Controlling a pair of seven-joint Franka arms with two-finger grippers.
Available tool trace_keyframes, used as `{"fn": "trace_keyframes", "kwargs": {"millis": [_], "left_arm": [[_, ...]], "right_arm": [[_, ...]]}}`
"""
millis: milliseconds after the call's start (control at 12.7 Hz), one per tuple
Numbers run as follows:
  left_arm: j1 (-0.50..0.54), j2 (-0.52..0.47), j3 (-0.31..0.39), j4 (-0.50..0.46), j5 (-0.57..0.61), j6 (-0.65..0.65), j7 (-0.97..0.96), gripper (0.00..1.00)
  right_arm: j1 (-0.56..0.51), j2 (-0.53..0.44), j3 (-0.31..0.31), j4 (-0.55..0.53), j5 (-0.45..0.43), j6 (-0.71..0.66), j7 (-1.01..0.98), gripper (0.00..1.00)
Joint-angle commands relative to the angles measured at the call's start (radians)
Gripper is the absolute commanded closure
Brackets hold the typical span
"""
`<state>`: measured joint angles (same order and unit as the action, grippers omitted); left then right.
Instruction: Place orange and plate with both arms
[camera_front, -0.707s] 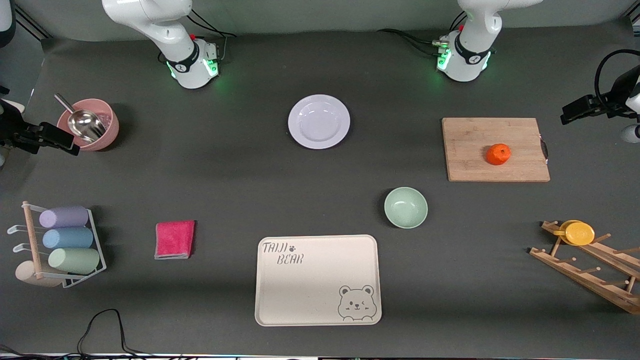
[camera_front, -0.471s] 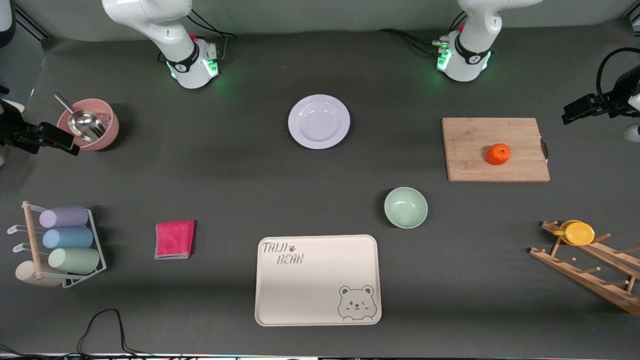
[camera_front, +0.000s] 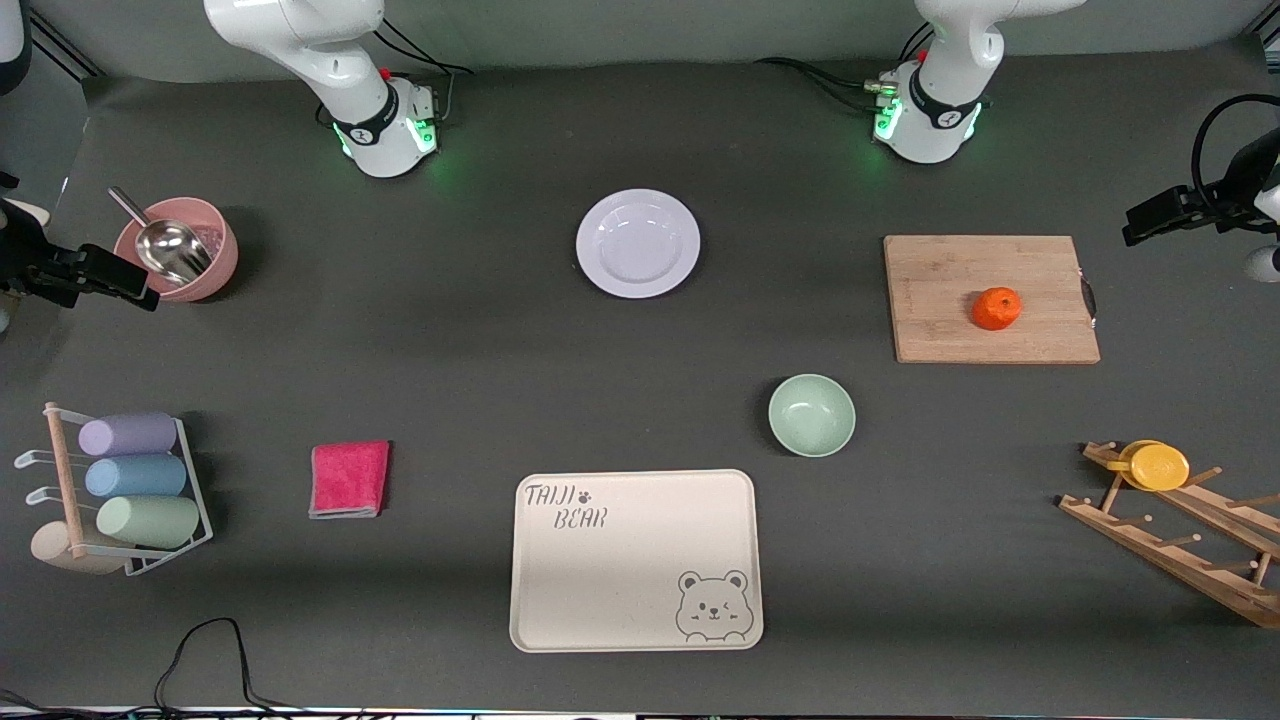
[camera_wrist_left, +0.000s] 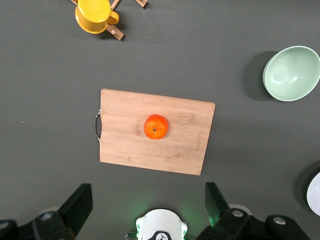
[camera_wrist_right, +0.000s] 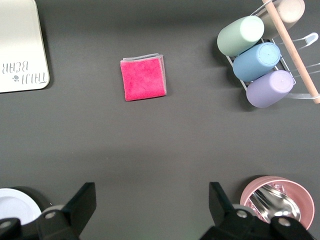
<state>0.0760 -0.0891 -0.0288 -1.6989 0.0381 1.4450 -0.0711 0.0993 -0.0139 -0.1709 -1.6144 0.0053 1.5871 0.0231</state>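
Your orange (camera_front: 997, 308) sits on the cutting board (camera_front: 940, 300) toward the left arm's end of the table, apart from both grippers. Your plate (camera_front: 638, 243) lies flat on the bare table between the two arm bases, farther from the front camera than the green bowl (camera_front: 811, 415) and the bear tray (camera_front: 634, 560).

Your left gripper (camera_wrist_left: 147, 210) hangs high over the table by the board with its fingers (camera_wrist_left: 76, 204) spread wide and nothing between them; its wrist view looks straight down on the orange (camera_wrist_left: 156, 126), the board (camera_wrist_left: 125, 140), the bowl (camera_wrist_left: 292, 73) and a yellow cup (camera_wrist_left: 94, 13) on a wooden rack.

Your right gripper (camera_wrist_right: 152, 207) hangs high near the pink bowl (camera_wrist_right: 295, 192) holding a metal scoop (camera_wrist_right: 272, 200), fingers (camera_wrist_right: 82, 202) likewise spread and empty. Its view takes in the pink cloth (camera_wrist_right: 144, 78), the rack of pastel cups (camera_wrist_right: 260, 55), a corner of the tray (camera_wrist_right: 22, 45) and the plate's edge (camera_wrist_right: 15, 202).
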Motion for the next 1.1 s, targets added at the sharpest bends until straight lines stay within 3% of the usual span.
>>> {"fn": "trace_keyframes", "kwargs": {"millis": [0, 1021], "left_arm": [[-0.012, 0.008, 0.009, 0.024, 0.002, -0.026, 0.002, 0.00], [-0.007, -0.038, 0.041, 0.024, 0.003, -0.123, 0.057, 0.00]], "right_arm": [[0.010, -0.020, -0.005, -0.012, -0.010, -0.013, 0.017, 0.00], [0.011, -0.031, -0.001, -0.010, -0.010, -0.013, 0.026, 0.00]]}}
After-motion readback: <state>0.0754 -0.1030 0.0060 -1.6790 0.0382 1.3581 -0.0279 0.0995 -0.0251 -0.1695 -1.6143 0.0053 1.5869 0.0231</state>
